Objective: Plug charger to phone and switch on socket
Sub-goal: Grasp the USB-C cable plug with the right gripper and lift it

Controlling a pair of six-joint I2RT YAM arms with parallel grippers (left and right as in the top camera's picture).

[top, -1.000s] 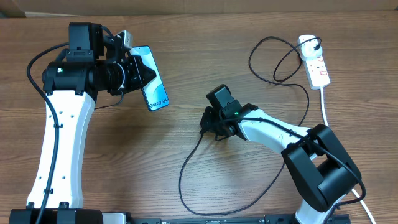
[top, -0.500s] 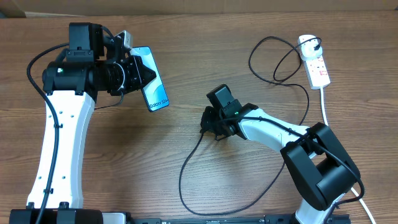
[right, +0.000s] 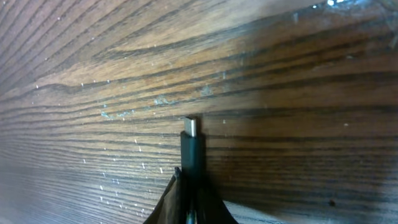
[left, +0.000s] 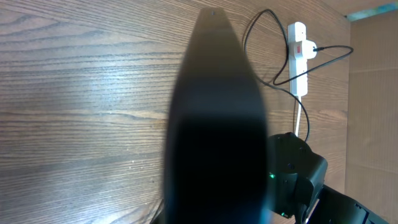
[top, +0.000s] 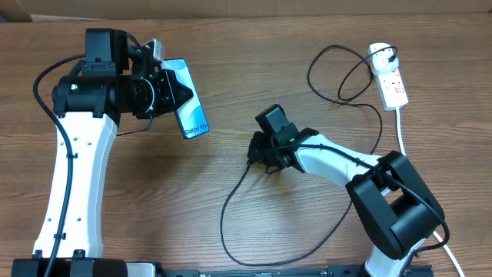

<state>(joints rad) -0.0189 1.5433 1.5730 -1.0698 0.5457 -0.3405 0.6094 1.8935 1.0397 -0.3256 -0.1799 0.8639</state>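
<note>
You have a brown wood-grain bench (top: pixel 231 61) under both arms, with a strip of cardboard (top: pixel 231 6) along its far edge.

The phone (top: pixel 192 109) is off the bench on your left side. It is clamped in the left pincer (top: pixel 180 95), which is closed on it, with the bright blue screen tilted towards the middle of the bench. In the left wrist view the phone is only a dark blurred shape (left: pixel 214 124) filling the centre.

The charger (top: pixel 223 219) is a thin black cable. Its connector tip (right: pixel 191 126) is in the right pincer (top: pixel 254 158), which is closed around the black body just behind the metal end. In the right wrist view the metal end pokes out past the fingers, close above the wood. You cannot tell from these views whether it touches the surface. The connector and the phone are well apart, with bare wood between them.

From the right pincer the cable drops towards the near edge in a long loop. It runs back under the right arm and curls in a second loop on the far right. Its plug end (top: pixel 392 55) sits at the far end of the socket (top: pixel 390 81).

The socket lies flat near the far right corner. It has small red markings on top, and you cannot read the switch position. Its thick white cord (top: pixel 401 132) trails towards the near right edge.
</note>
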